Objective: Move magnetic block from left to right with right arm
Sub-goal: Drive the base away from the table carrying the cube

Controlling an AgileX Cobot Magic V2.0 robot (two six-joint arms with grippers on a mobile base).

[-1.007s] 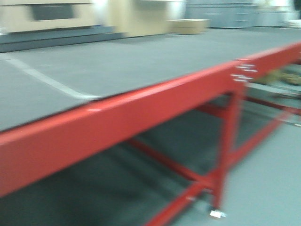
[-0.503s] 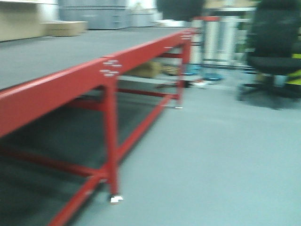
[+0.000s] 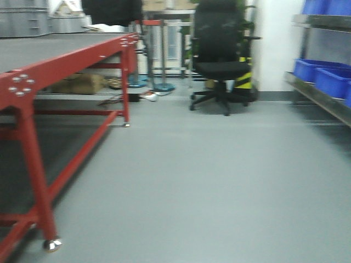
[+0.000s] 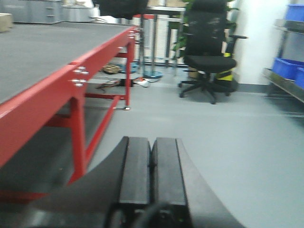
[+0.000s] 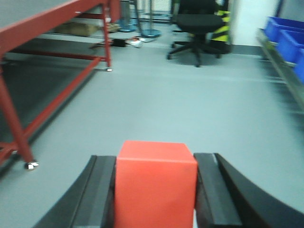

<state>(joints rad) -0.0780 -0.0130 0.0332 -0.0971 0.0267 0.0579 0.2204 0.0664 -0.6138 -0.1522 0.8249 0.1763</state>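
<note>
The magnetic block (image 5: 156, 185), a plain red cube, fills the space between the black fingers of my right gripper (image 5: 156, 164), which is shut on it above the grey floor. My left gripper (image 4: 152, 142) is shut with nothing in it, its two pads pressed flat together, hanging beside the red-framed table (image 4: 57, 80). Neither gripper shows in the front view.
The red-framed table (image 3: 60, 60) with a grey top runs along the left, a castor (image 3: 52, 244) under its near leg. A black office chair (image 3: 221, 60) stands at the back. Blue bins (image 3: 323, 76) sit on a shelf at the right. Clutter (image 3: 82, 83) lies under the table.
The front view has swung to the right: the table has slid from the middle of the picture to the left edge, and the chair, floor and blue bins have come into view.
</note>
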